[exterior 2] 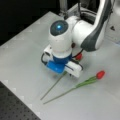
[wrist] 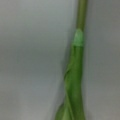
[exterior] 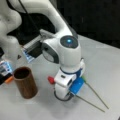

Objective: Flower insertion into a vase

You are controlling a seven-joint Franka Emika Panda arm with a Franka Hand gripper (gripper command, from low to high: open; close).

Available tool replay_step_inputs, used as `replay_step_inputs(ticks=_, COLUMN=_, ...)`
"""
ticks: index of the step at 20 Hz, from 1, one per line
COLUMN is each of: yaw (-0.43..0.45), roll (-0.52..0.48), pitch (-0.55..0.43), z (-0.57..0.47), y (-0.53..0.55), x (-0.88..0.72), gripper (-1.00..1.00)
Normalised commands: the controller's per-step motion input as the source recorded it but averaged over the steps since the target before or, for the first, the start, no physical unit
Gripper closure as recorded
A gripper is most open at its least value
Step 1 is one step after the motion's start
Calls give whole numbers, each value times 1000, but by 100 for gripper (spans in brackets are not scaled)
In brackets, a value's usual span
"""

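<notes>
Your gripper (exterior 2: pixel 65 72) is down at the table (exterior 2: pixel 22 60) over one flower's stem (wrist: pixel 76 72); can't tell how its jaws stand. Only a front view shows the vase (exterior: pixel 25 85), well off to the side: brown wood-grain cylinder, nothing visible in it. Second flower (exterior 2: pixel 100 74) lies alongside (red bud, thin stem).

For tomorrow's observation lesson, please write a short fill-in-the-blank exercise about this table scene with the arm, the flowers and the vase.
1. The number of flower stems lying on the table is ____.
2. The vase stands upright and holds ____ flowers.
3. The gripper is lowered over a flower's ____.
4. The flower heads are coloured ____.

Missing words: two; no; stem; red
</notes>
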Motion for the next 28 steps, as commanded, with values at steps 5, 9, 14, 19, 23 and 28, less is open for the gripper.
replay_step_inputs(ticks=5, yaw=12, roll=116, pitch=21, z=-100, y=-62, x=226, gripper=-100)
replay_step_inputs(ticks=9, yaw=19, roll=129, pitch=23, z=-45, y=-107, x=249, gripper=100)
replay_step_inputs(ticks=14, yaw=28, roll=155, pitch=11, z=-24, y=-106, x=285, gripper=100)
replay_step_inputs(ticks=19, yaw=16, roll=191, pitch=8, z=-31, y=-86, x=301, gripper=100)
replay_step_inputs(ticks=23, yaw=19, roll=206, pitch=27, z=-38, y=-56, x=262, gripper=100)
replay_step_inputs(ticks=28, yaw=9, roll=165, pitch=62, z=3, y=23, x=213, gripper=100)
